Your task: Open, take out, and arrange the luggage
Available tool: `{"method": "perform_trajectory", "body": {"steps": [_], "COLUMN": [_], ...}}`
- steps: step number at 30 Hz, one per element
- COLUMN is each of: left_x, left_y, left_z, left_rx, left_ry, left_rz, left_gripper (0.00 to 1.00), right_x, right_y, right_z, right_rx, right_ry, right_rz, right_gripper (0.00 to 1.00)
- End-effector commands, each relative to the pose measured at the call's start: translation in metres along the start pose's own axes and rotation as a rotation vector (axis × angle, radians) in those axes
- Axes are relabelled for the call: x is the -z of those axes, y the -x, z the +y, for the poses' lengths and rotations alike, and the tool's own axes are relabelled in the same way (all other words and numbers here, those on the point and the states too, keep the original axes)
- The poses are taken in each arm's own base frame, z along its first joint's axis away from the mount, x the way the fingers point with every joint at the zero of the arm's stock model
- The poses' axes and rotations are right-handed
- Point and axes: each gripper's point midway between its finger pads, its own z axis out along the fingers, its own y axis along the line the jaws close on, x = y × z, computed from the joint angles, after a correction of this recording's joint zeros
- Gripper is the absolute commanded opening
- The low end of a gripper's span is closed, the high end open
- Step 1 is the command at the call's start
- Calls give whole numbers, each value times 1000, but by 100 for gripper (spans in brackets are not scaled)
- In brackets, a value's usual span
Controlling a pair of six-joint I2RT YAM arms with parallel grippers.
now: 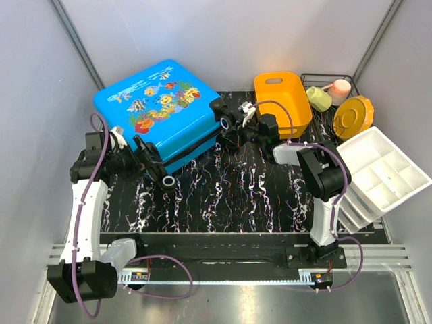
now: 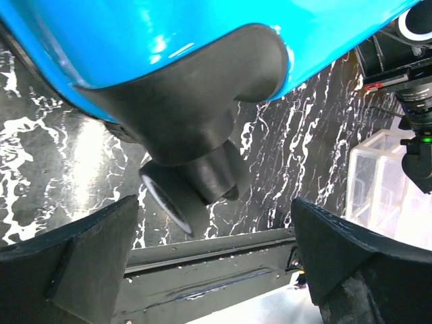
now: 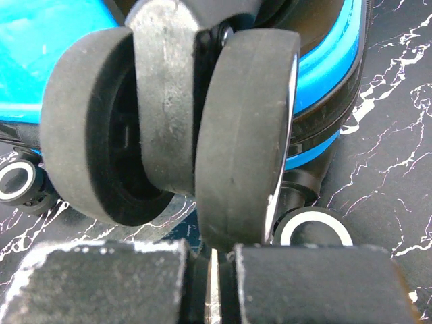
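Left claw (image 2: 214,253) spread wide at a corner wheel (image 2: 182,196) of the blue suitcase (image 1: 154,101). Right claw (image 3: 212,273) pressed together just beside a twin wheel (image 3: 246,135). The case lies shut, lid up, at the table's (image 1: 236,196) far left. A push on these wheels could roll or swivel it away.

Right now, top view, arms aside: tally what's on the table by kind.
blue suitcase: 1
orange basket: 1
cups: 2, green cup, pink cup
round yellow dish: 1
wire rack: 1
white divided tray stack: 1
total: 7
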Motion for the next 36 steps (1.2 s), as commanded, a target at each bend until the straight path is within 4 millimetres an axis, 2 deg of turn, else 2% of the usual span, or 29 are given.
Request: {"method": "perform_trajectory", "body": {"steps": [1,3,7,10,11,13,17,18,20,21,23,25,29,32,33,35,36], "left_x": [-17,-27,-38,-43,-44,-47,-48,-47,-44,-41,-33,-25,-6,6,10,13,16], "left_y": [10,9,21,25,26,22,16,16,13,14,13,7,7,12,16,22,29], "left_z": [-14,-18,-30,-29,-26,-20,-10,-8,0,3,17,34,72,84,84,91,90], "left_rx": [51,59,58,67,75,86,76,70,54,47,34,40,1,-42,-60,-104,-118], "left_ry": [-23,-22,-32,-14,-1,23,50,53,67,77,117,169,253,296,306,333,338], "left_rz": [-18,3,-13,-16,-16,-4,1,-3,3,-4,3,31,71,104,104,108,93], "left_gripper": [99,99,98,89,82,75,56,43,31,17,2,0,0,0,0,0,0], "right_x": [-7,-6,-7,-7,-7,-7,-6,-5,-4,-3,2,9,24,30,31,27,24], "right_y": [17,17,21,22,21,22,22,23,24,24,29,35,36,36,41,38,49], "right_z": [35,32,32,29,29,28,27,26,21,18,8,-3,-28,-47,-53,-62,-66], "right_rx": [62,62,74,74,72,73,77,76,75,75,83,98,136,221,244,280,308], "right_ry": [91,84,81,75,75,74,72,69,59,54,31,11,-26,-65,-76,-82,-86], "right_rz": [-19,-22,-29,-30,-28,-31,-30,-31,-31,-30,-34,-41,-22,-8,-16,-8,-25], "right_gripper": [0,0,0,0,0,0,0,0,0,0,0,0,0,0,0,0,0]}}
